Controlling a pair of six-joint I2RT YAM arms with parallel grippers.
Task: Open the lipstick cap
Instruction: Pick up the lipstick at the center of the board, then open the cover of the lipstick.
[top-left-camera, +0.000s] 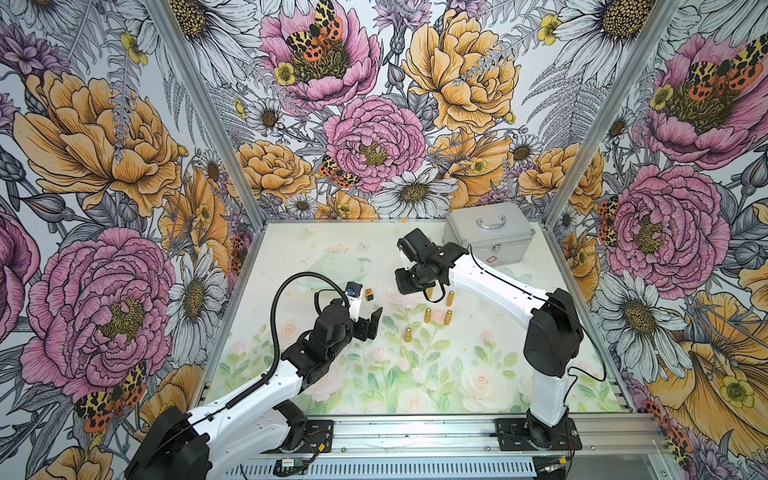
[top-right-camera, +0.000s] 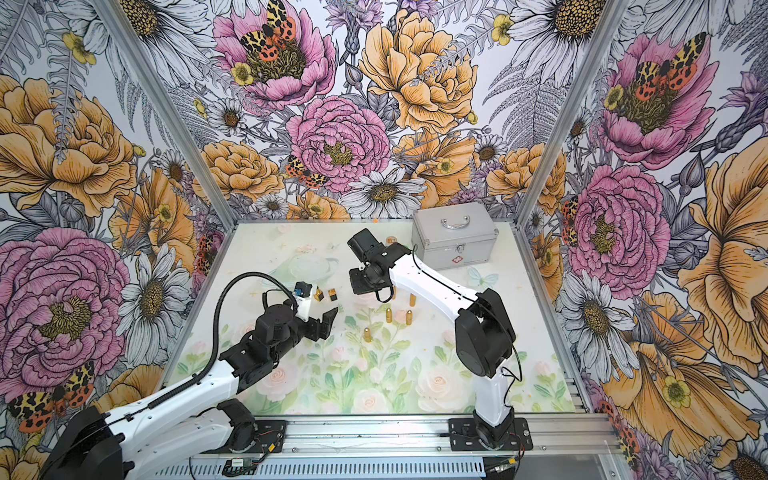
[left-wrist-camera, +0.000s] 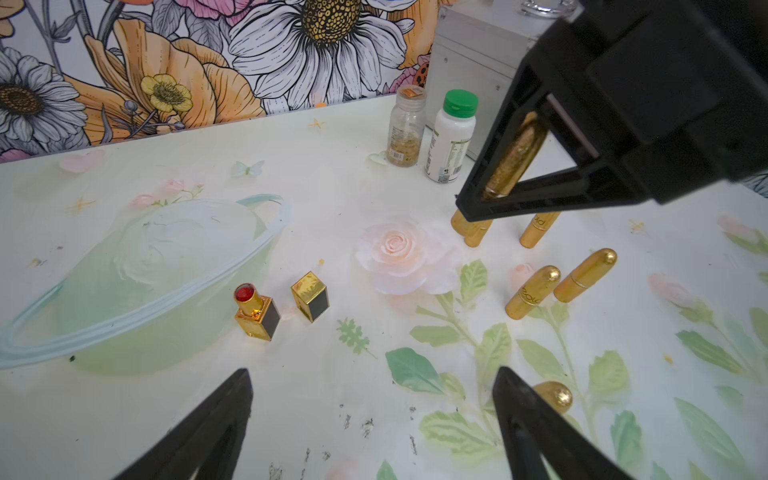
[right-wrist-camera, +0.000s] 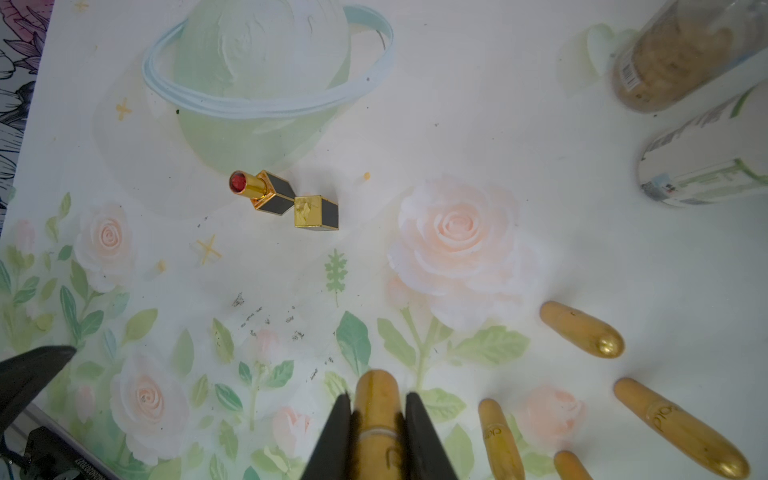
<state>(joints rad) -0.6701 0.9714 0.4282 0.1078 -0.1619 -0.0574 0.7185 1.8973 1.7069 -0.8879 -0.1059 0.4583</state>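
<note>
My right gripper (right-wrist-camera: 377, 397) is shut on a gold round-tipped lipstick (right-wrist-camera: 376, 419); the cap is on it, with the seam showing between the fingers. The left wrist view shows that lipstick (left-wrist-camera: 515, 158) lifted off the table in the right gripper (left-wrist-camera: 488, 195). My left gripper (left-wrist-camera: 374, 399) is open and empty, raised over the mat, left of the right gripper in both top views (top-left-camera: 371, 327) (top-right-camera: 326, 322). A square black-and-gold lipstick (left-wrist-camera: 254, 312) stands uncapped with its red tip showing. Its cap (left-wrist-camera: 310, 297) stands next to it.
Several gold lipsticks stand on the floral mat (top-left-camera: 427, 315) (top-left-camera: 448, 316); another gold lipstick (left-wrist-camera: 555, 397) stands close by a left finger. A silver case (top-left-camera: 488, 232) sits at the back right, with a clear bottle (left-wrist-camera: 405, 124) and a green-capped white bottle (left-wrist-camera: 453, 137) beside it.
</note>
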